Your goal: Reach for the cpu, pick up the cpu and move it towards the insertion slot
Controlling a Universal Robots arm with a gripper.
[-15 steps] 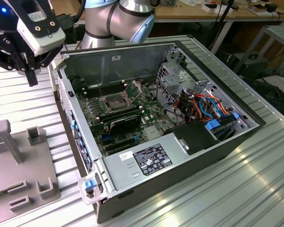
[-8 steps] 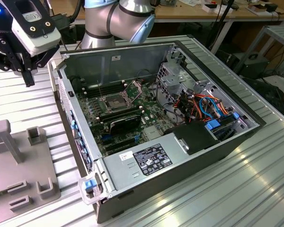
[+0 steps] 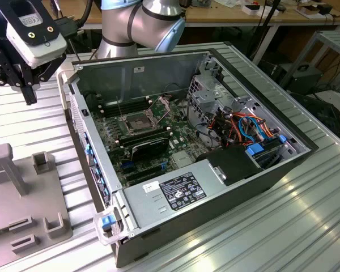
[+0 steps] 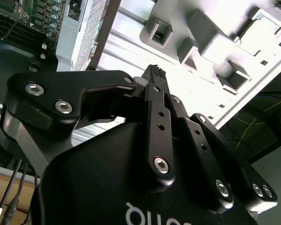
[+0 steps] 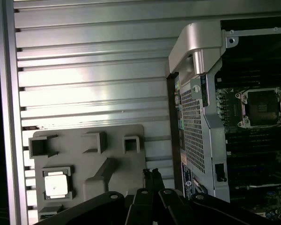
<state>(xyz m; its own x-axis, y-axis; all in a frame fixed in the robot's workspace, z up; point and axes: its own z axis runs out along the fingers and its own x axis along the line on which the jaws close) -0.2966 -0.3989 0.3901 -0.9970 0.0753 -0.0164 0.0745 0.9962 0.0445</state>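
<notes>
My jaws hang pressed together and empty, away from the thin pale silvery-green square cpu (image 5: 56, 185), which I judge light, stiff, fragile, best pinched by 2 opposite edges.

Gripper (image 3: 29, 97) outside case (image 3: 137, 72); insertion slot (image 3: 137, 120) inside

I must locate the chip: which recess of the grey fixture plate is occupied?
The wide square recess of the grey fixture plate: a pale silvery-green square cpu lies in it, while the three smaller recesses appear empty.
</notes>
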